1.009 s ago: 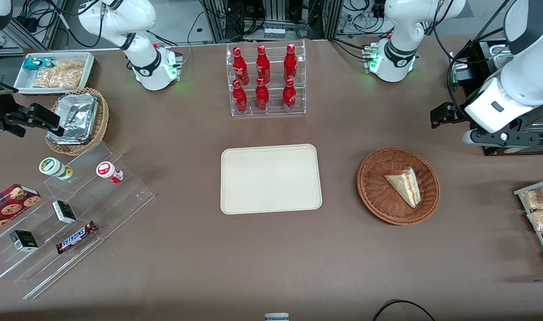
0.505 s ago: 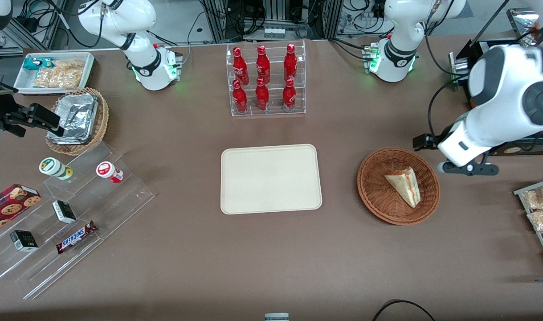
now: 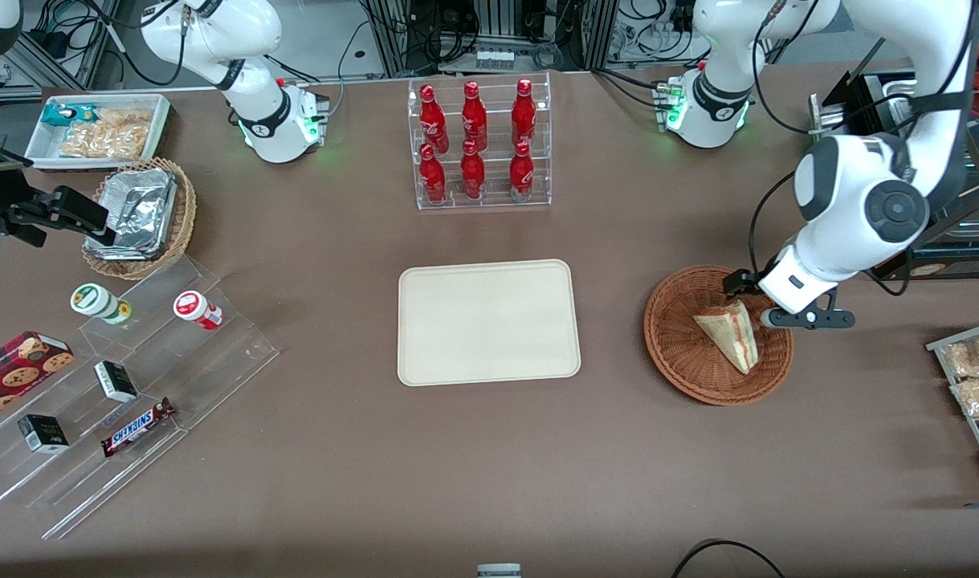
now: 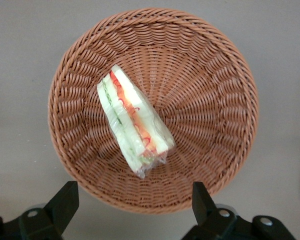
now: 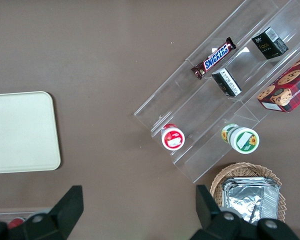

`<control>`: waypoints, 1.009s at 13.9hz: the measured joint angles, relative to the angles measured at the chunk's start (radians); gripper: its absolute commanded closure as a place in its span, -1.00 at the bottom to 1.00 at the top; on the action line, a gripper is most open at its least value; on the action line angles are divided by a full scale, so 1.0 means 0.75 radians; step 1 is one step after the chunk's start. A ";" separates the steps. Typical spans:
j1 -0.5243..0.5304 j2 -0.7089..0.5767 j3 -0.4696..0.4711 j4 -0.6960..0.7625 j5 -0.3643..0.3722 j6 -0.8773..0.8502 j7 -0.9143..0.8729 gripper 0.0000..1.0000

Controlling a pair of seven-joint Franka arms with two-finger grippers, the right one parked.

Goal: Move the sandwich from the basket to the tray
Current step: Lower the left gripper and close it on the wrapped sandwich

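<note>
The wrapped triangular white-bread sandwich (image 4: 134, 123) lies in the round reddish-brown wicker basket (image 4: 217, 95). The left arm's tool (image 4: 135, 205), fingers spread apart and empty, hangs above that basket's rim.

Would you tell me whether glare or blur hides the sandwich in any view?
Front view: sandwich sharp, evenly lit in the basket; the pincer hovers over it. Left wrist view: sandwich crisp, faint sheen on its wrap, soft shadow beside it; pincer fingers open.

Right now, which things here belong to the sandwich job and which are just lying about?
Job: sandwich in basket; empty tray; open gripper above the basket.
Lying about: cola bottles, Snickers bar, cookie box, foil containers.
</note>
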State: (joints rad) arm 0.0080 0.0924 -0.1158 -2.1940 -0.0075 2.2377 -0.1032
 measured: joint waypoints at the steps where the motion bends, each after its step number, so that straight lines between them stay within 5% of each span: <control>1: 0.000 0.005 0.000 -0.027 0.000 0.047 -0.083 -1.00; 8: -0.001 0.097 -0.003 -0.046 0.001 0.232 -0.783 -1.00; 14: -0.001 0.188 -0.004 -0.046 0.001 0.278 -0.925 -1.00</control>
State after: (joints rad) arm 0.0071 0.2337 -0.1187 -2.2286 -0.0070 2.4463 -0.7971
